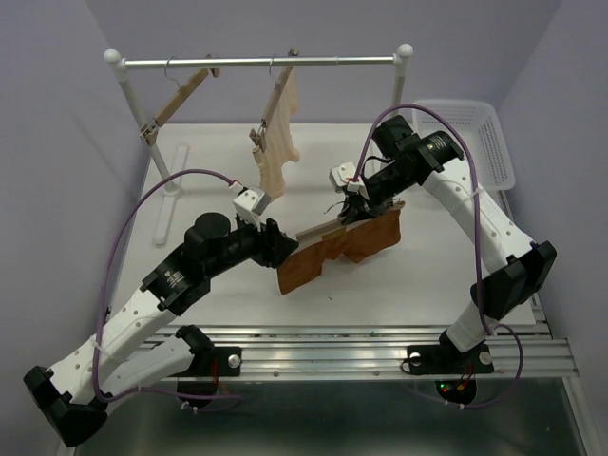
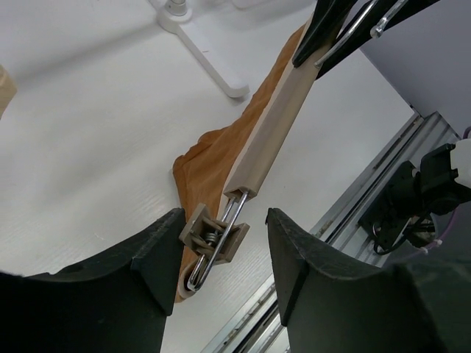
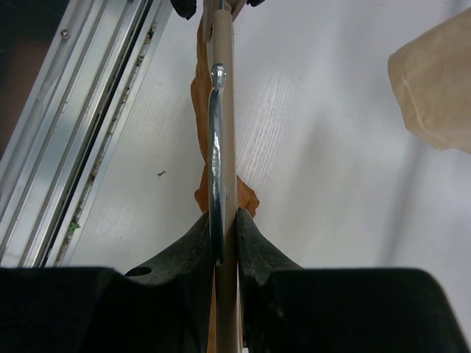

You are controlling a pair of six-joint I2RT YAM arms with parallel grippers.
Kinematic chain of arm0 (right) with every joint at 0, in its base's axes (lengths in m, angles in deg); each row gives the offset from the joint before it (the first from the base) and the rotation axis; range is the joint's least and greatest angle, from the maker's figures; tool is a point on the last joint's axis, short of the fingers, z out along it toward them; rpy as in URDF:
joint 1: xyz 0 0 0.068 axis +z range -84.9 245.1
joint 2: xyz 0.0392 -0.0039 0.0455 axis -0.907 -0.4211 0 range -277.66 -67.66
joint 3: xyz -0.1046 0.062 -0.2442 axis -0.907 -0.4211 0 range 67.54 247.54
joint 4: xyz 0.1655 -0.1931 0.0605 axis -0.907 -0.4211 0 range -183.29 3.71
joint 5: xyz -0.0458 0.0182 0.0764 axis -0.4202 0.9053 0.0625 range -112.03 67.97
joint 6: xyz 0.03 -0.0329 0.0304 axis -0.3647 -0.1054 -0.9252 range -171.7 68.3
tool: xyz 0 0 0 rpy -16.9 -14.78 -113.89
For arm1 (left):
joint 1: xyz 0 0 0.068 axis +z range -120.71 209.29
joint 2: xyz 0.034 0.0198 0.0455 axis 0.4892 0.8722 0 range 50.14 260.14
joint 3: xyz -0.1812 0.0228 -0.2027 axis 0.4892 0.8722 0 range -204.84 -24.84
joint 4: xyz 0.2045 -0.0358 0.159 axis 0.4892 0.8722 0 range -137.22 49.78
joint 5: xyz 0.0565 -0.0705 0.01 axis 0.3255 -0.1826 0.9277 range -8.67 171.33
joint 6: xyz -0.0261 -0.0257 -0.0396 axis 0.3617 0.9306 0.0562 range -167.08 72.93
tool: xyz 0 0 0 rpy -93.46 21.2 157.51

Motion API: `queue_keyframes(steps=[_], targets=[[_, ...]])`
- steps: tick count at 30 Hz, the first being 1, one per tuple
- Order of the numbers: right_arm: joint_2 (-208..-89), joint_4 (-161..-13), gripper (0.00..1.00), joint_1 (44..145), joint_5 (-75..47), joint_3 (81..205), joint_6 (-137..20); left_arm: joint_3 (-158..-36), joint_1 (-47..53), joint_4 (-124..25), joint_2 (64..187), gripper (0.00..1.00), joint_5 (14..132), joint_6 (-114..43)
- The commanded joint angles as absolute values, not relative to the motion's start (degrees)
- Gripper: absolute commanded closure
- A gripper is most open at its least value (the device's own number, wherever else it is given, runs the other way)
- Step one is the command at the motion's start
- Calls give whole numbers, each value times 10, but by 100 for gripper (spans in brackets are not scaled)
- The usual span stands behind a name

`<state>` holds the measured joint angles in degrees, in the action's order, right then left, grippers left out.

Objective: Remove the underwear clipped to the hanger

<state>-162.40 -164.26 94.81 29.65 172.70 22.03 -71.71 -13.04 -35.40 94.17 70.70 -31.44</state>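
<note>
Right gripper (image 3: 224,229) jaws clamped on hanger (image 3: 228,88) bar and hook (image 3: 215,147). Left gripper (image 2: 224,243) jaws part open, straddling end clip (image 2: 213,237), not touching it. Bar runs between grippers, clip end toward left; underwear (image 2: 213,158) hangs beneath, over table (image 2: 88,147) near front rail (image 3: 73,132)

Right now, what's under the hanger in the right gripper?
The underwear hangs under the hanger, sagging toward the table. The far clip shows just past the right gripper; whether the near clip, inside the open left gripper, grips cloth is unclear.
</note>
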Motion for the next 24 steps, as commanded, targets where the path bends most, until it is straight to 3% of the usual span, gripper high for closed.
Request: queue_keyframes(steps=[1,5,7,8,11,21,22,23,24], targets=[[-1608,-1657,99,951,321,1728,227,-742,-132,-374,932,42,696,-335],[-1608,-1657,99,951,322,1728,227,-745,-132,-371,932,52,698,-340],[-1610,-1657,99,951,322,1728,227,-747,-132,-369,932,63,702,-340],[-1609,-1657,99,951,322,1728,227,-747,-132,-370,932,75,702,-341],[-1611,-1657,99,951,321,1727,227,-744,-132,-376,929,100,702,-346],[-1613,-1657,99,951,326,1732,226,-735,-132,-392,923,100,696,-357],[-1614,-1657,99,951,327,1734,220,-738,-132,-390,927,88,705,-354],[-1614,-1653,99,951,328,1735,213,-740,-132,-386,929,47,720,-351],[-1614,-1643,99,951,328,1735,207,-741,-132,-380,932,26,724,-346]])
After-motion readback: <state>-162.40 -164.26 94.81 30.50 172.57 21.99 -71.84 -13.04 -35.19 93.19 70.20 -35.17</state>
